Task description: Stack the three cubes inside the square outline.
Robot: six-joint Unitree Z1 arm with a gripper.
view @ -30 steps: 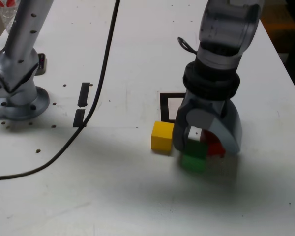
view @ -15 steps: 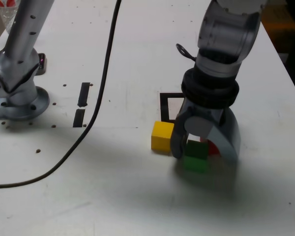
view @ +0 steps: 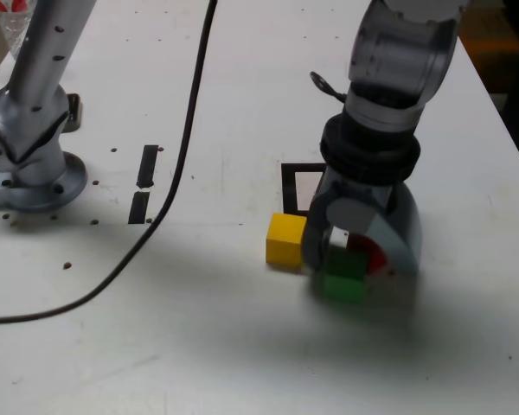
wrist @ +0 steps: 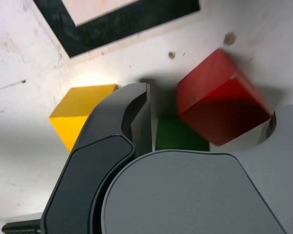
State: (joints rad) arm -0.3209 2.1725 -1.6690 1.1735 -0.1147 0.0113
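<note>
The tool [view: 350, 259] stood low on the bench [view: 242, 346], jaws spread wide and gripping nothing, so as to straddle the green cube [view: 342, 278] and red cube [wrist: 219, 100] between them. The yellow cube [view: 285, 239] sat just outside one jaw, and the square outline [view: 296, 186] lay just beyond, still empty. Compared with a second before, the tool had shifted only slightly, and the green cube sat about as deep between the jaws as before.

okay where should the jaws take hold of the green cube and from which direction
Judging by its pose, from straight above, jaws on its two opposite side faces. The green cube sits flat with its top clear; the red cube crowds it behind, the yellow cube stands apart.
</note>
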